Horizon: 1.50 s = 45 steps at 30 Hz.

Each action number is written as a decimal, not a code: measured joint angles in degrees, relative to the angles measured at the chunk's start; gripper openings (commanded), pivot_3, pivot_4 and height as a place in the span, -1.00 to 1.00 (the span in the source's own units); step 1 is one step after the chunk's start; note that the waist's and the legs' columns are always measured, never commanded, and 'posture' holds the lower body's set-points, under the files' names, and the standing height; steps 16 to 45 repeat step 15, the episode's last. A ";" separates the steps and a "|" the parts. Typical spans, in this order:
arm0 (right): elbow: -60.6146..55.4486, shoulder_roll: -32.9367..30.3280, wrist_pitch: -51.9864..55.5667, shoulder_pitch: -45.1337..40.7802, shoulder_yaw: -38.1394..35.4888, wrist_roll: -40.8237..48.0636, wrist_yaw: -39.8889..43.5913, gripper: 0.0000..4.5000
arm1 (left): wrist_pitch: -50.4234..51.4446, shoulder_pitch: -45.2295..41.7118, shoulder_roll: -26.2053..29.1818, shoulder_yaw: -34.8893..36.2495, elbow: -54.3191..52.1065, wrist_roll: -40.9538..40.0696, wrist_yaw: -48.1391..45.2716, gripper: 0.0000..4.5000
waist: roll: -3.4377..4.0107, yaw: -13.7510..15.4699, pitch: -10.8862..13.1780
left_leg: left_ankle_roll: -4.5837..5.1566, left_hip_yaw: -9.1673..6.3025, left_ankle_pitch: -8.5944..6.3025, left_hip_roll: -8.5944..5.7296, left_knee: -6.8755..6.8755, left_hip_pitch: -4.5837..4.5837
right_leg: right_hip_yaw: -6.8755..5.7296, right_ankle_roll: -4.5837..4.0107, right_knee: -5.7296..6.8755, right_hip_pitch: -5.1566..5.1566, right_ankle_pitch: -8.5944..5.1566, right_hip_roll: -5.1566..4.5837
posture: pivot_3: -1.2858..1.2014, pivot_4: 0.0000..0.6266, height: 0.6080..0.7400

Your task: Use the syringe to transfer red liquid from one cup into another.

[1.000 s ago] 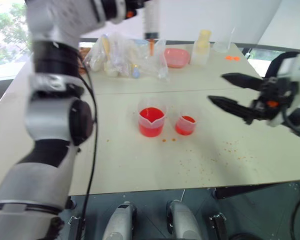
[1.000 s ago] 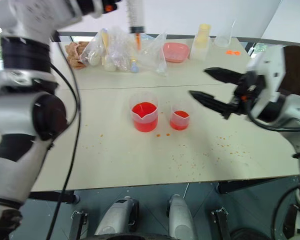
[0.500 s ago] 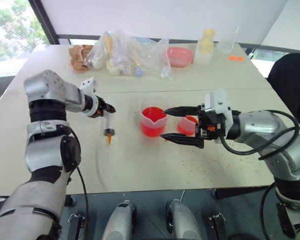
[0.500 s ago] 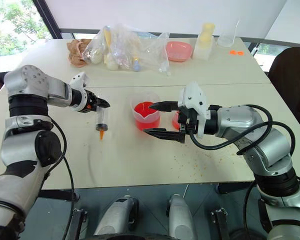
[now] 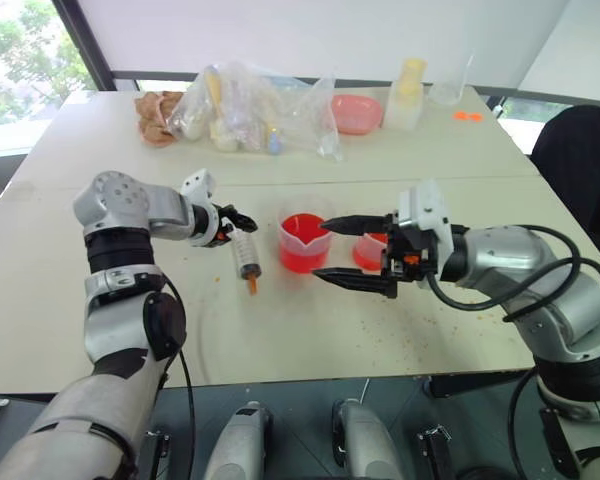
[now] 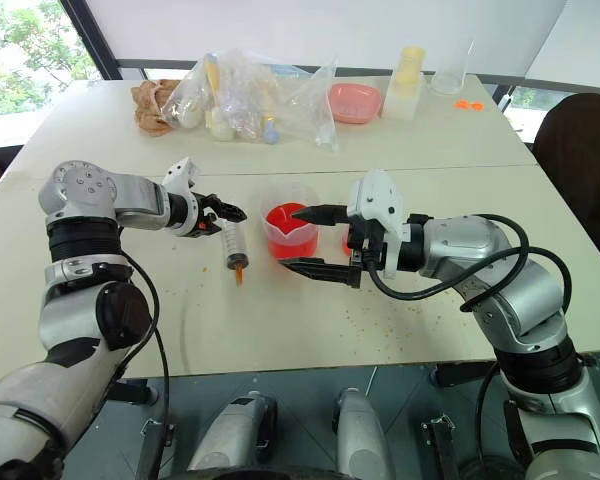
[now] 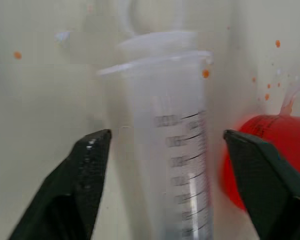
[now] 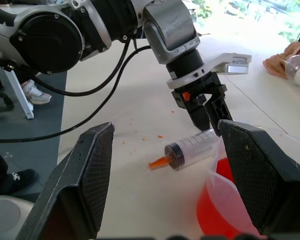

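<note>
The syringe (image 5: 245,255) lies slanted on the table just left of the beaker (image 5: 303,245), its orange tip (image 5: 251,288) pointing toward me. My left gripper (image 5: 238,221) is at its plunger end, open, with a gap between each finger (image 7: 90,165) and the clear barrel (image 7: 175,150). The spouted beaker is about half full of red liquid (image 5: 302,226). The smaller cup (image 5: 370,256), also holding red liquid, stands right of it, partly behind my right gripper (image 5: 323,250). That gripper is open and empty, pointing left in front of both cups.
Along the table's far side are clear plastic bags (image 5: 250,110) of items, a brown cloth (image 5: 158,115), a pink bowl (image 5: 355,113), a pale bottle (image 5: 408,88) and a clear cup (image 5: 445,90). Orange droplets (image 5: 430,325) speckle the table front right. A dark chair (image 5: 580,150) stands at the right.
My left arm came down from high over the table with the syringe. Its fingers have opened, and the syringe now lies slanted beside the beaker. My right gripper swung left to the cups.
</note>
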 measured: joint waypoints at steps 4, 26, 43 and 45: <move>0.24 -0.42 -0.09 1.21 -0.03 -1.03 0.05 0.55 | -0.43 1.87 0.70 -0.47 -5.54 -1.16 0.65 0.98 | 0.00 0.00 0.00 | -0.01 0.01 0.00 0.00 -0.01 0.00 | 0.01 -0.01 -0.01 0.00 0.00 0.00 | 0.03 -0.52 1.00; 0.40 -2.98 2.64 11.61 -18.89 3.27 -7.50 0.55 | -36.32 24.76 12.36 -10.62 -38.91 3.98 -22.26 0.98 | 0.05 0.91 -0.06 | -0.08 0.14 -0.02 0.18 -0.13 0.07 | 0.16 -0.34 -0.22 0.06 -0.02 -0.03 | 0.03 -0.52 1.00; 0.40 -2.98 2.64 11.61 -18.89 3.27 -7.50 0.55 | -36.32 24.76 12.36 -10.62 -38.91 3.98 -22.26 0.98 | 0.05 0.91 -0.06 | -0.08 0.14 -0.02 0.18 -0.13 0.07 | 0.16 -0.34 -0.22 0.06 -0.02 -0.03 | 0.03 -0.52 1.00; 0.40 -2.98 2.64 11.61 -18.89 3.27 -7.50 0.55 | -36.32 24.76 12.36 -10.62 -38.91 3.98 -22.26 0.98 | 0.05 0.91 -0.06 | -0.08 0.14 -0.02 0.18 -0.13 0.07 | 0.16 -0.34 -0.22 0.06 -0.02 -0.03 | 0.03 -0.52 1.00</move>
